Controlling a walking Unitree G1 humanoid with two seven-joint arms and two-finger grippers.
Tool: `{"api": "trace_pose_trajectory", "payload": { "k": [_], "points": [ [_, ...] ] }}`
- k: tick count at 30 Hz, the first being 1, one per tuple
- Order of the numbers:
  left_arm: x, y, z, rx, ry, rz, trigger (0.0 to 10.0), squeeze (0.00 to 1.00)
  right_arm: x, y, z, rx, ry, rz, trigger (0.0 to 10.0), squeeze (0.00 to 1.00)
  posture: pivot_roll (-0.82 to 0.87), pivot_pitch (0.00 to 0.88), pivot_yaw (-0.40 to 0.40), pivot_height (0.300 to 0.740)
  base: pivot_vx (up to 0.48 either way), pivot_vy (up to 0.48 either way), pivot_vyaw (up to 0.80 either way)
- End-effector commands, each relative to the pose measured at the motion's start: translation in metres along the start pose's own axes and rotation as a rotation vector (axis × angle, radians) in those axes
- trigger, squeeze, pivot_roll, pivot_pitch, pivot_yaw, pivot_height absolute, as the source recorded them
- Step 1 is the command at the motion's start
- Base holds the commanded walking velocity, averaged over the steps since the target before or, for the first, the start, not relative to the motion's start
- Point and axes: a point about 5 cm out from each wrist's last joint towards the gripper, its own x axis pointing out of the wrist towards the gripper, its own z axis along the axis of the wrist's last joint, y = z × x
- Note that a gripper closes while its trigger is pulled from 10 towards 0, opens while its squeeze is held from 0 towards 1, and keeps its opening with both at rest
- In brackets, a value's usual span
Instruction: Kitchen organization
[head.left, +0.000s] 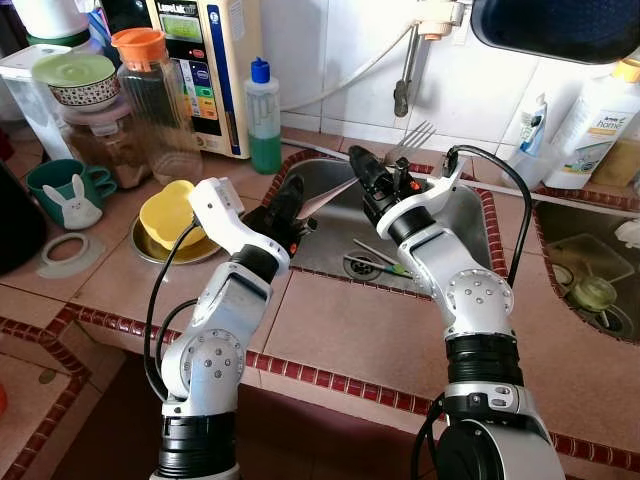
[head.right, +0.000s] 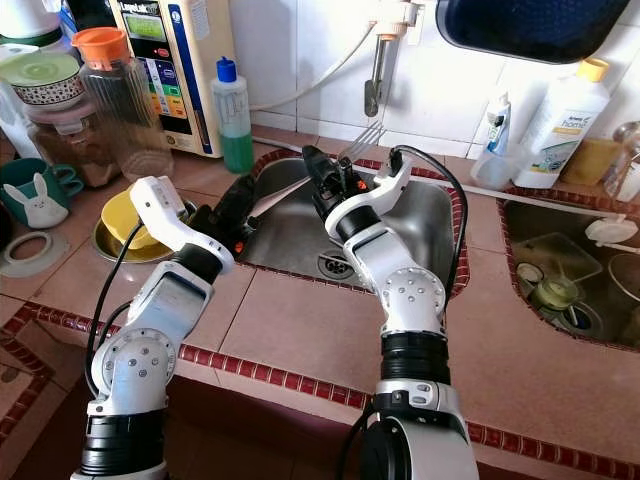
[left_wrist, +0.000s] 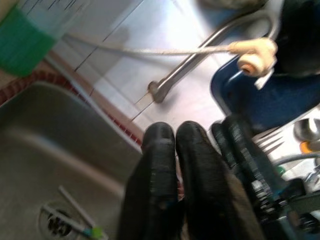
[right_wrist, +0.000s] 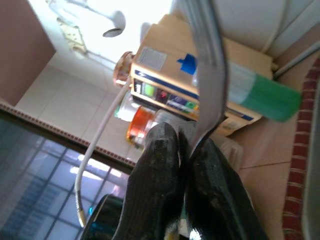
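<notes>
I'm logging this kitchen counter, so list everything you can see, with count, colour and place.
Fork: one, silver, held over the sink.
Sink: one, steel, centre.
Soap bottle: one, clear with green liquid, by the sink's back left corner.
Yellow bowl: one, in a steel dish, left counter.
Jar: one, orange lid, back left.
Green mug: one, far left.
White bottle: one, yellow cap, back right.
Left gripper: black, shut, at the sink's left edge.
Right gripper: black, shut on fork.

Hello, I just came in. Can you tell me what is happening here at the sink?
The robot stands at a tiled kitchen counter, both arms reaching over the steel sink. The right claw is shut on a fork, holding it above the basin with the prongs pointing toward the wall. The left claw is shut and holds nothing, just beside it. A green-tipped utensil lies by the drain.
</notes>
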Motion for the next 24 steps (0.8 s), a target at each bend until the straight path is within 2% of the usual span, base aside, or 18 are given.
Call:
{"api": "trace_pose_trajectory", "payload": {
  "k": [1,9,10,14,18,21,22,24],
  "points": [
    [0.004,-0.016,-0.001,-0.003,-0.004,-0.071,10.0,1.0,0.002,-0.004,-0.022,0.006,0.089,-0.036,0.0,0.0,0.09,0.002,-0.017,0.74,0.0,0.0,0.0],
    [0.003,-0.011,-0.001,0.019,0.013,-0.047,10.0,1.0,0.004,-0.008,-0.013,-0.058,0.045,-0.074,0.0,0.0,0.09,0.001,-0.013,0.74,0.0,0.0,0.0],
    [0.003,-0.01,0.0,0.024,0.02,-0.045,10.0,1.0,0.006,-0.01,-0.011,-0.105,0.032,-0.096,0.0,0.0,0.09,0.001,-0.01,0.74,0.0,0.0,0.0],
    [0.002,-0.007,0.002,0.039,0.02,-0.033,10.0,1.0,0.008,-0.016,-0.002,-0.197,-0.009,-0.155,0.0,0.0,0.1,0.0,-0.009,0.74,0.0,0.0,0.0],
    [0.002,-0.005,0.006,0.046,0.011,-0.022,10.0,1.0,0.008,-0.022,0.008,-0.245,-0.052,-0.209,0.0,0.0,0.1,0.001,-0.008,0.74,0.0,0.0,0.0],
    [-0.002,0.001,0.01,0.115,0.019,0.002,10.0,1.0,0.008,-0.028,0.021,-0.323,-0.09,-0.25,0.0,0.0,0.11,0.001,-0.007,0.74,0.0,0.0,0.0],
    [-0.002,0.001,0.01,0.115,0.019,0.002,10.0,1.0,0.008,-0.028,0.021,-0.323,-0.09,-0.25,0.0,0.0,0.11,0.001,-0.007,0.74,0.0,0.0,0.0],
    [-0.005,0.007,0.011,0.166,0.055,0.002,10.0,1.0,0.007,-0.03,0.03,-0.389,-0.104,-0.264,0.0,0.0,0.11,0.0,-0.006,0.74,0.0,0.0,0.0]
  ]
}}
